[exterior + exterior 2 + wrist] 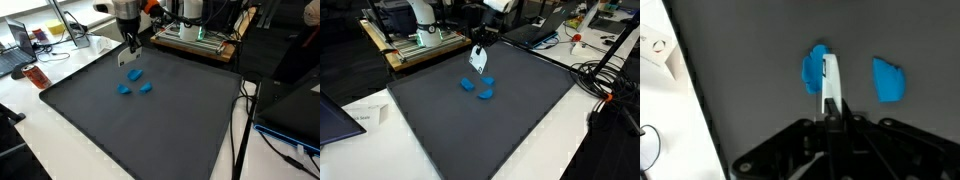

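Observation:
My gripper (828, 108) is shut on a thin white flat piece (828, 78), which the wrist view shows edge-on, sticking out past the fingertips. In both exterior views the gripper (131, 44) (480, 43) hangs over the far part of the dark mat (150, 130) with the white piece (127, 57) (477, 60) dangling below it, off the surface. Three small blue blocks (136, 73) (124, 88) (146, 87) lie on the mat just below and in front of it. The wrist view shows two of them (813, 70) (890, 80), one partly hidden behind the white piece.
A rack of equipment (195, 35) stands behind the mat. An orange can (37, 77) and a laptop (15, 50) sit on the white desk beside it. Cables (610, 80) trail along one side, and a paper sheet (360, 118) lies near the mat's corner.

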### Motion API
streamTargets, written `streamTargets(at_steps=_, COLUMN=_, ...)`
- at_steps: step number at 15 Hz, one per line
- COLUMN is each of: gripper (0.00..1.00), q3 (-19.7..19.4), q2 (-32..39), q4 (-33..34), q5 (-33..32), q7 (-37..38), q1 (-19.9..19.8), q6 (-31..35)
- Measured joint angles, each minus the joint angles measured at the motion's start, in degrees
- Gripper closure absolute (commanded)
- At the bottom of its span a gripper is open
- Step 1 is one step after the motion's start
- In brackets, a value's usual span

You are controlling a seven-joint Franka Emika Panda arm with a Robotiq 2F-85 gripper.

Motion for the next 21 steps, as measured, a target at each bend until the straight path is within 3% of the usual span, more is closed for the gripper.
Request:
streamTargets(at_steps=9, gripper=0.99, q3=1.6, q2=-7.03, q4=-6.55, q5=13.66, q7=-16.27, q1=-3.82, q6=5.09)
streamTargets(at_steps=16, gripper=0.99, q3=1.72, q2=-7.26, q4=-6.82, q5=29.49, q7=-33.6, q1=-7.92, q6=5.17)
streamTargets(at_steps=21, gripper=0.99, q3=1.71, q2=-7.25, q4=-7.45, q5=35.84, q7=-42.67, q1=-10.09, q6=5.15)
